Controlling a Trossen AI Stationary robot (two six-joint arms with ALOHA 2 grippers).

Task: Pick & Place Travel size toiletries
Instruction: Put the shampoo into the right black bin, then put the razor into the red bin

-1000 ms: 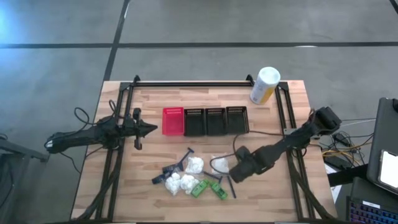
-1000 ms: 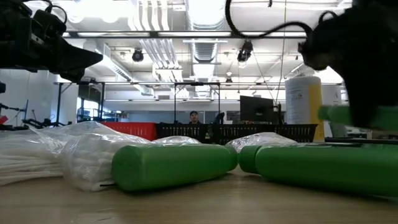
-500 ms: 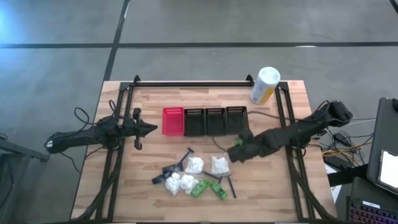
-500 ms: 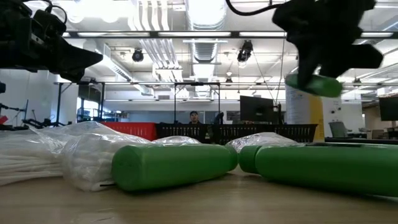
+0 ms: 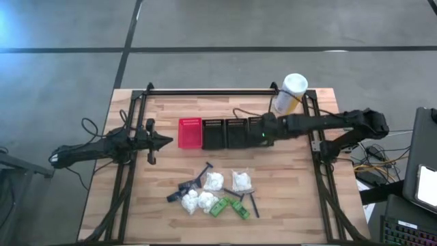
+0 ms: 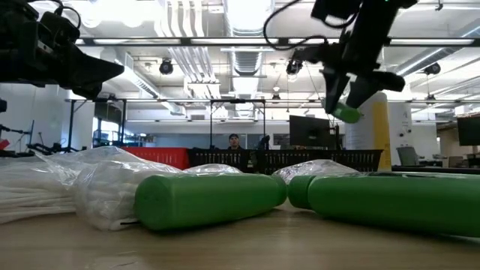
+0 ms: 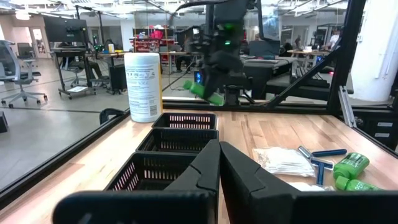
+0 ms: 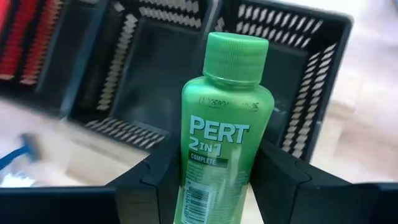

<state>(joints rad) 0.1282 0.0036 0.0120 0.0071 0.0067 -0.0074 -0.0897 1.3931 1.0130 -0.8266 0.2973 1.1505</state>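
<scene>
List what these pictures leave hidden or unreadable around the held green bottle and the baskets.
- Green bottle: lower part hidden between the right gripper fingers, right wrist view.
- Black baskets: contents too small to tell, high view.
- Left gripper: blocks the nearest basket's floor, left wrist view.

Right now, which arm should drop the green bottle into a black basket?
The right. Its gripper is shut on the green bottle and hangs over the black basket nearest the canister. The left gripper is shut and empty, waiting beside the red basket.
</scene>
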